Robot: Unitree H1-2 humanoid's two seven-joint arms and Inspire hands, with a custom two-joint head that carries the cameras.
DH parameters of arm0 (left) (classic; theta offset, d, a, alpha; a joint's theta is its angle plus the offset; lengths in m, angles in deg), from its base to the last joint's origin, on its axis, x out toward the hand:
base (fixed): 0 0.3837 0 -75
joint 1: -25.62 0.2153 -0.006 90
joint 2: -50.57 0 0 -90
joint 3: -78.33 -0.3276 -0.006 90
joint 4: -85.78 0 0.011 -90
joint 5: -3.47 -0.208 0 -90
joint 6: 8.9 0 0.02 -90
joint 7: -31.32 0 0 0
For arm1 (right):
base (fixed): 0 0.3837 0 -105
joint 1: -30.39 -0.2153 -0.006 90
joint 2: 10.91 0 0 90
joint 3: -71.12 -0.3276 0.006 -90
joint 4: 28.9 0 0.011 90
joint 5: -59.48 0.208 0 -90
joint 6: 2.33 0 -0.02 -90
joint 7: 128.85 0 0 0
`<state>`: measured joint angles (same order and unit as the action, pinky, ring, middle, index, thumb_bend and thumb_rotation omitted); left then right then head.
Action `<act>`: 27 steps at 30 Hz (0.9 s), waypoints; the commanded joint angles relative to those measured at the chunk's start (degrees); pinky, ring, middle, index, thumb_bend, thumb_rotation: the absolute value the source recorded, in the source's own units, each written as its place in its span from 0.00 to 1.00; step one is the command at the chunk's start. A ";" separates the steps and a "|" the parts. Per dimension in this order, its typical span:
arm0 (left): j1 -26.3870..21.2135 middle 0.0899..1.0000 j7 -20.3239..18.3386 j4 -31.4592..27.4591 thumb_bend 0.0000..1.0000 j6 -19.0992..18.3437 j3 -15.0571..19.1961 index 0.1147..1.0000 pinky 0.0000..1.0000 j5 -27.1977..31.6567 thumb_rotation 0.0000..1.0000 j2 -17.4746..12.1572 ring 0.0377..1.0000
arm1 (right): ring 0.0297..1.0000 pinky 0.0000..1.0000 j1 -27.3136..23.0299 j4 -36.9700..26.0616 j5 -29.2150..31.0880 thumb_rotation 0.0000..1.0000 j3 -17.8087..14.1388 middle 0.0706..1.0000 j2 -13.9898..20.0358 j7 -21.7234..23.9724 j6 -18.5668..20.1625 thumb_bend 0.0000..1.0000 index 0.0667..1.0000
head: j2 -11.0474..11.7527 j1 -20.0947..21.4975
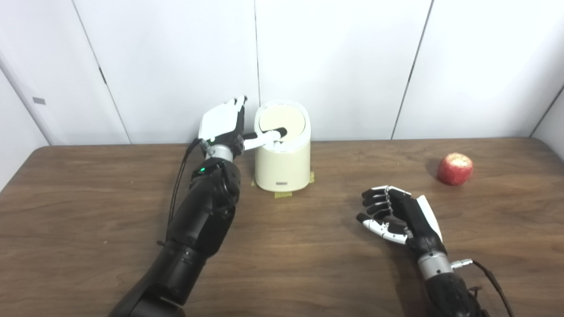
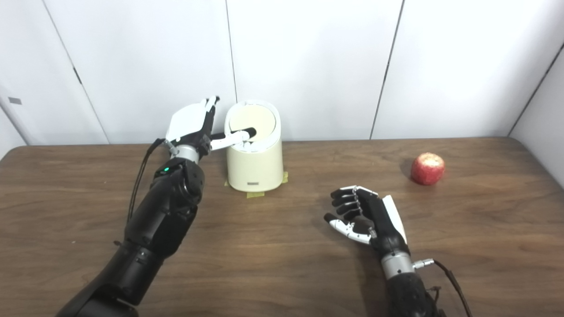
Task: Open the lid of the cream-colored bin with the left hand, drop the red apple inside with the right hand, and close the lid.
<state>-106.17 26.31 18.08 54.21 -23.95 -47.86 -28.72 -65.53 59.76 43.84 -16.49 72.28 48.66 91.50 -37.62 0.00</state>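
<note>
The cream-colored bin (image 1: 284, 165) stands near the table's back edge, left of centre, with its round lid (image 1: 284, 119) down. My left hand (image 1: 222, 125) is raised just left of the bin, fingers apart, with its thumb laid across the front of the lid. The red apple (image 1: 455, 168) lies on the table at the far right, apart from both hands. My right hand (image 1: 396, 213) rests over the table right of centre, fingers loosely curled and holding nothing, well short of the apple.
Yellow tape tabs (image 1: 283, 193) stick out under the bin's base. The wooden table (image 1: 308, 264) meets white wall panels (image 1: 352, 66) just behind the bin. A cable (image 1: 178, 185) hangs along my left forearm.
</note>
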 commanded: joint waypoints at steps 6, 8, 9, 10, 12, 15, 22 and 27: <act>-3.23 1.00 0.75 -4.85 0.75 0.00 1.85 0.98 1.00 0.49 1.00 1.35 1.00 | 0.53 0.48 -1.47 -0.85 -0.16 0.01 0.15 0.54 0.32 0.19 -0.64 0.30 0.55 | 0.09 -0.08; -3.20 1.00 0.60 -5.18 0.74 0.00 1.68 0.98 1.00 0.32 1.00 1.30 1.00 | 0.53 0.49 -1.47 -0.90 -0.17 0.02 0.15 0.55 0.27 0.21 -0.33 0.31 0.56 | 0.14 -0.04; -3.20 1.00 0.73 -5.07 0.73 0.00 1.45 0.98 1.00 0.09 1.00 1.19 1.00 | 0.53 0.49 -1.48 -0.84 -0.03 0.02 0.15 0.55 0.26 0.26 -0.48 0.30 0.56 | 0.12 -0.01; -3.19 1.00 0.79 -4.94 0.73 0.00 1.26 0.98 1.00 -0.14 1.00 1.09 1.00 | 0.53 0.49 -1.49 -0.81 0.14 0.02 0.15 0.55 0.26 0.33 -0.64 0.30 0.56 | 0.14 0.00; -3.12 1.00 0.85 -4.69 0.71 0.00 0.80 0.98 1.00 -0.72 1.00 0.85 1.00 | 0.53 0.49 -1.49 -0.80 0.24 0.00 0.21 0.55 0.32 0.40 -0.97 0.30 0.55 | 0.10 0.03; -3.15 1.00 0.68 -4.14 0.64 0.02 0.13 0.98 1.00 -1.68 0.97 0.44 1.00 | 0.53 0.48 -1.46 -0.98 0.14 0.00 0.30 0.54 0.38 0.45 -0.83 0.30 0.55 | 0.09 0.06; -3.28 1.00 1.98 -3.09 0.64 0.07 -1.84 0.97 1.00 -1.43 0.76 -0.64 1.00 | 0.53 0.48 -1.41 -1.17 0.11 0.01 0.32 0.55 0.36 0.41 -0.58 0.30 0.55 | 0.01 0.09; -3.30 1.00 2.42 -2.94 0.64 0.07 -2.55 0.98 1.00 -1.71 0.80 -0.87 1.00 | 0.52 0.48 -1.50 -0.88 -0.18 0.02 0.40 0.54 0.50 0.28 -0.89 0.31 0.55 | 0.04 0.06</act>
<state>-106.18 26.55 15.73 54.07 -26.35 -48.45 -28.98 -65.54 59.76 43.89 -16.27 72.39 48.64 91.54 -37.53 0.09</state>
